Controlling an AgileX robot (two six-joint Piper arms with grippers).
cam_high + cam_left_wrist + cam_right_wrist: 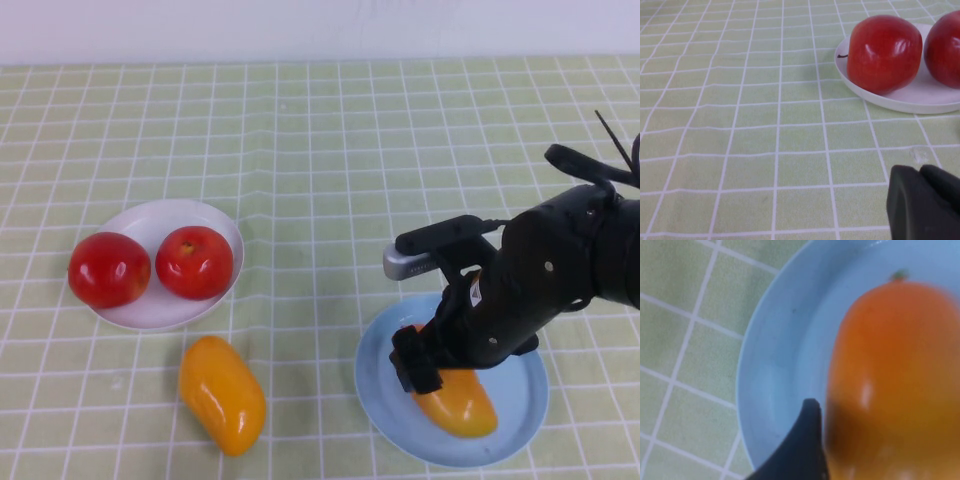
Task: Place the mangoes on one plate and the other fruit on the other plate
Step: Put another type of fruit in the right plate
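green checked cloth: your right gripper (432, 360) is open over a mango (458, 400) on the blue plate (520, 415); the loose mango (222, 394) lies nearer your left gripper (922, 202), whose jaw state i cannot tell.

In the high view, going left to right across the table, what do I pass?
Left apple → right apple, both on the white plate → loose mango → right gripper → mango on the blue plate.
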